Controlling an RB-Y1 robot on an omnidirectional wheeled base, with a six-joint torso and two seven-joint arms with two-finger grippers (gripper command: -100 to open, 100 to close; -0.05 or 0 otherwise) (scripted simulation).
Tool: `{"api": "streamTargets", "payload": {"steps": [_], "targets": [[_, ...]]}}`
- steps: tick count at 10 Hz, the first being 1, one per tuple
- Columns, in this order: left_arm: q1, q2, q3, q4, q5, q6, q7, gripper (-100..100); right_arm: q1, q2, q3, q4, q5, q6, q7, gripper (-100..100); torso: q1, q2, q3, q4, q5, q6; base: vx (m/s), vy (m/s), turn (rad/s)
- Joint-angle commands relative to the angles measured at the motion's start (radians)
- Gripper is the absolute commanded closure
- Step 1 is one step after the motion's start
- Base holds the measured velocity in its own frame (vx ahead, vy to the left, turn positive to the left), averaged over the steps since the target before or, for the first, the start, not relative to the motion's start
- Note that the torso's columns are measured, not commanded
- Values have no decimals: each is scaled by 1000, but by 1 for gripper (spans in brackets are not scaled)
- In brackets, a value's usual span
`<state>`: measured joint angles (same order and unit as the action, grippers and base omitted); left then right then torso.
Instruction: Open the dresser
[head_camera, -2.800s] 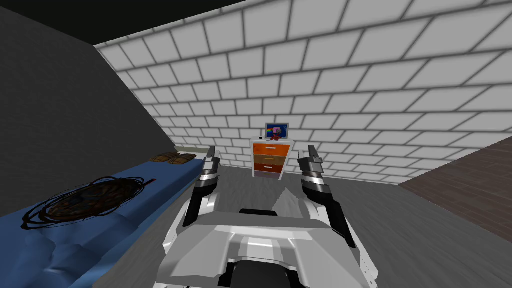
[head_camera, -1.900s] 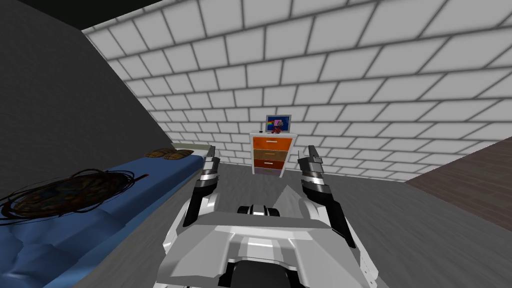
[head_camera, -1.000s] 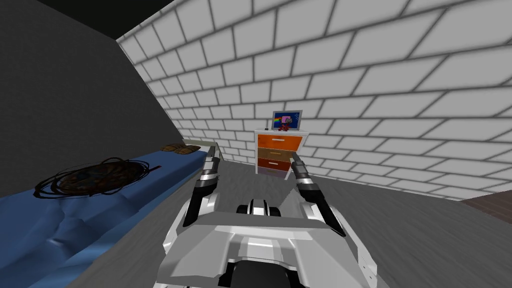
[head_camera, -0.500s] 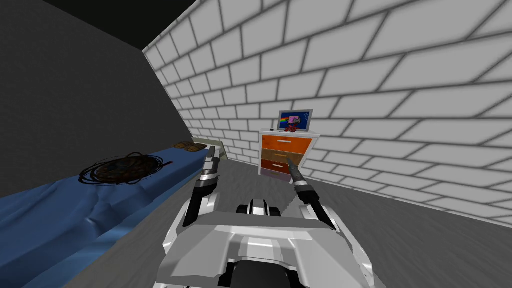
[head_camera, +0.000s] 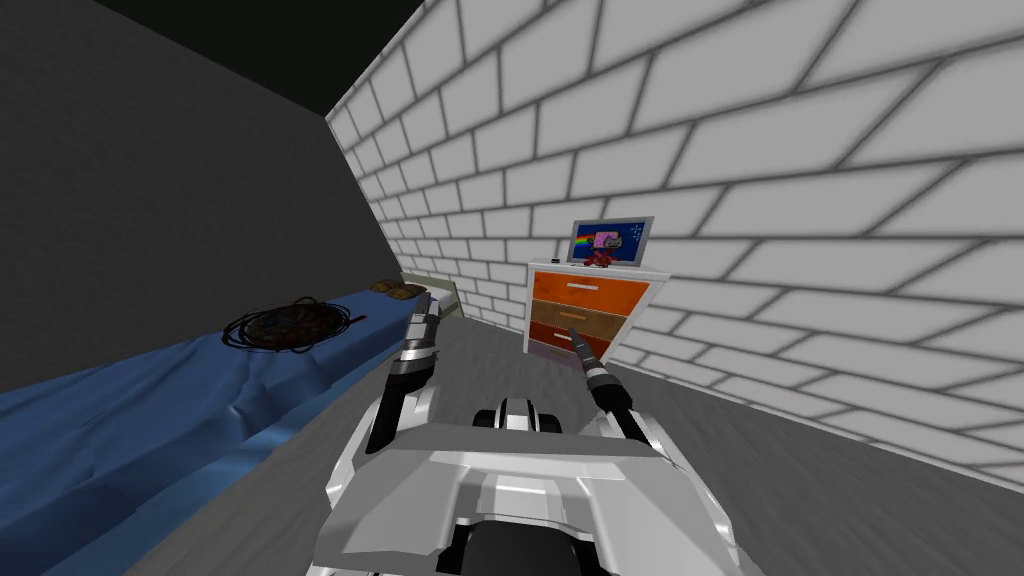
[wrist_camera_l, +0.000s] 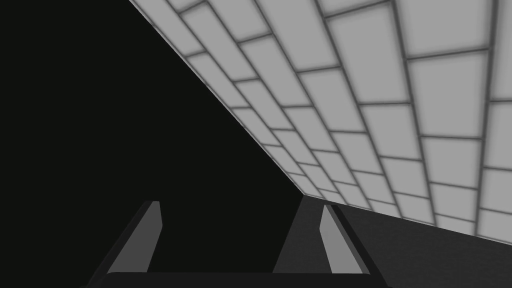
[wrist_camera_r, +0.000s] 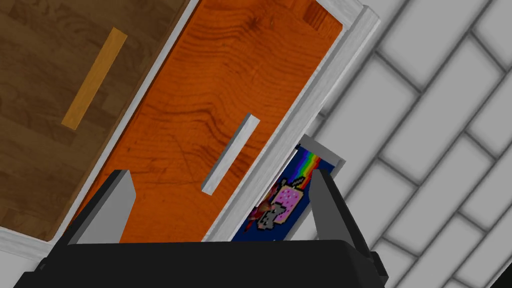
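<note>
Right gripper (wrist_camera_r: 221, 175): blade fingers apart, holding nothing.
Dresser (wrist_camera_r: 316, 95): straight ahead of those fingers, untouched; white frame, wood-grain fronts.
Drawers: two ahead, orange drawer (wrist_camera_r: 200, 100) and brown drawer (wrist_camera_r: 40, 125), one flat bar handle each.
Left gripper (wrist_camera_l: 240, 210): fingers apart, empty.

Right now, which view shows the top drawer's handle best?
The right wrist view: the pale handle lies large on the orange top drawer, in line with the open right claw. The head view shows it tiny, far off on the dresser; the left wrist camera points elsewhere.
</note>
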<state>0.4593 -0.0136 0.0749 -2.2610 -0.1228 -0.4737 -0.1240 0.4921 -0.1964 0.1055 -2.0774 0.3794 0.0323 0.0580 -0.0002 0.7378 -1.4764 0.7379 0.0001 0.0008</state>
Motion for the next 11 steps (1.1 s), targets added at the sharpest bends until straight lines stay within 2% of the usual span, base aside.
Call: {"api": "streamTargets", "payload": {"steps": [1,2,3,4,5,6,8,9,10,11], "targets": [[0,0,0,0,0,0,0,0,-8,-6,8,49,69,66,-6,-100,0,0,0,0,0,-1,52,-2,110],[0,0,0,0,0,0,0,0,-8,-11,15,86,101,97,-11,-100,0,1,1,0,0,-1,60,5,188],[0,0,0,0,0,0,0,0,-8,-11,15,86,123,117,-11,-100,1,0,1,0,0,-1,49,4,98],[0,0,0,0,0,0,0,0,-8,-15,22,123,159,150,-17,-100,1,1,1,0,0,0,52,9,220],[0,0,0,0,0,0,0,0,-8,-15,22,123,178,169,-17,-100,1,0,1,0,0,-1,51,2,98],[0,0,0,0,0,0,0,0,-9,-21,30,163,221,193,-22,-100,0,0,0,0,0,0,66,2,188],[0,0,0,0,0,0,0,0,-9,-21,30,163,234,223,-22,-100,0,0,0,0,0,0,38,-4,44],[0,0,0,0,0,0,0,0,-9,-26,37,204,281,258,-28,-100,0,2,1,1,0,0,42,-5,166],[0,0,0,0,0,0,0,0,-9,-26,37,204,290,277,-28,-100,0,1,1,0,0,-1,45,-5,130],[0,0,0,0,0,0,0,0,-10,-31,45,245,325,307,-34,-100,0,0,0,0,0,-1,58,4,260]]}}
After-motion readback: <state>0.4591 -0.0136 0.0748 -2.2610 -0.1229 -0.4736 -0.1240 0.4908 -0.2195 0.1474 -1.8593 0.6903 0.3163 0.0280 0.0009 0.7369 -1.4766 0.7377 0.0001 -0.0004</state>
